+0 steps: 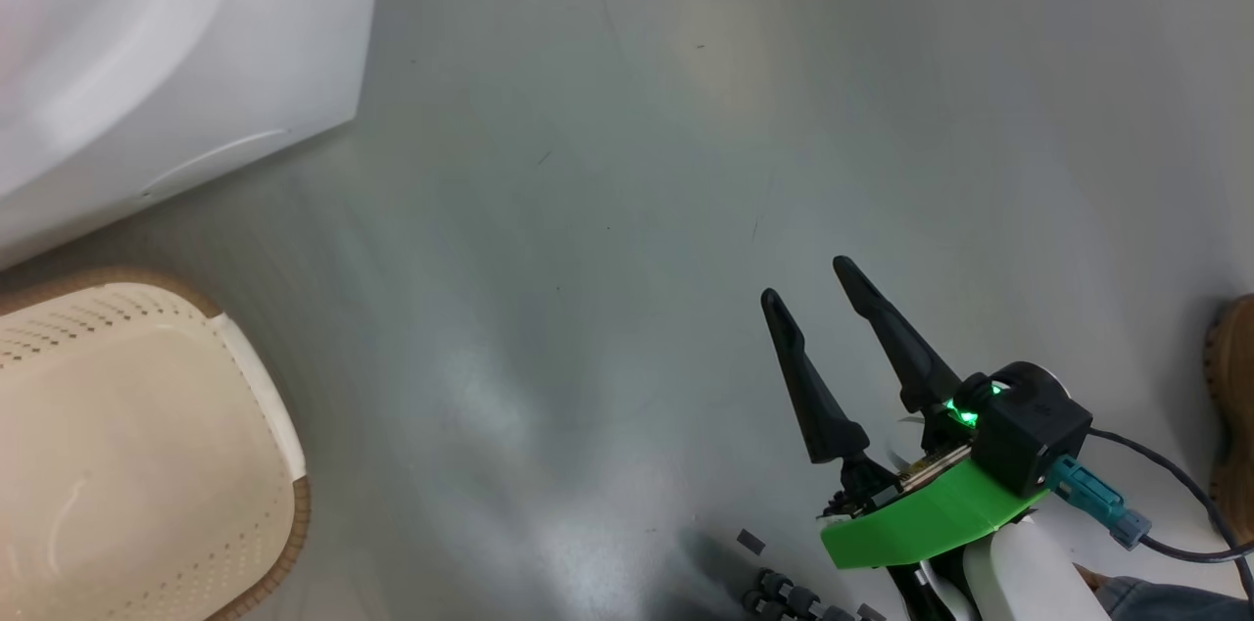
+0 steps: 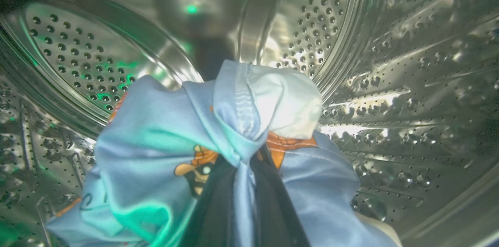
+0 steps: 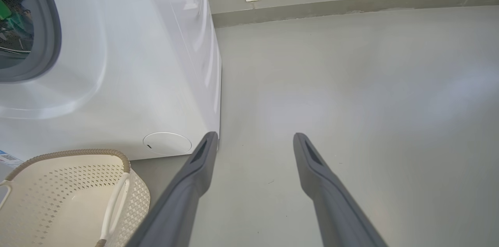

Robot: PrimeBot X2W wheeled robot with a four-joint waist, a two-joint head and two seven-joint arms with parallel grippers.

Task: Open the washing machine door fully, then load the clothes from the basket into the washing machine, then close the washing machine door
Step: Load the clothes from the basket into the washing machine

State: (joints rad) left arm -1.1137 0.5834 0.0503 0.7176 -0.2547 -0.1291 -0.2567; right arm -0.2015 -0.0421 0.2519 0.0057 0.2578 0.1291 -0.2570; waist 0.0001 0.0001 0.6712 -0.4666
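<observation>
Left claw (image 2: 243, 163) is inside the steel drum (image 2: 409, 83) of the washing machine (image 3: 136, 64), clenched on the clothes (image 2: 163, 153). The light blue printed cloth is pinched at a gathered fold between the two dark fingers. The bundle spreads wider than tall across the left wrist view, spilling down both sides of the fingers. A stitched hem (image 2: 243, 99) runs up from the pinch toward the back of the drum, with a white patch just right of it. Perforated drum wall curves round on all sides, and there is open space above and to the right of the bundle.

Right claw (image 1: 806, 280) is released, fingers wide apart with nothing between them. It hangs over bare grey floor (image 1: 588, 210) and points away from the robot. There is plenty of free floor ahead and to the right of it, up to a raised ledge (image 3: 351, 1) at the far wall. On its left, the machine's front corner edge sits just beside the left fingertip in the right wrist view (contact can't be judged).

The basket (image 3: 70, 154) stands on the floor close against the machine front, below the grey gasket (image 3: 50, 32) and beside the round flap (image 3: 167, 143). A brown shoe (image 1: 1236, 406) is at the right edge of the head view.
</observation>
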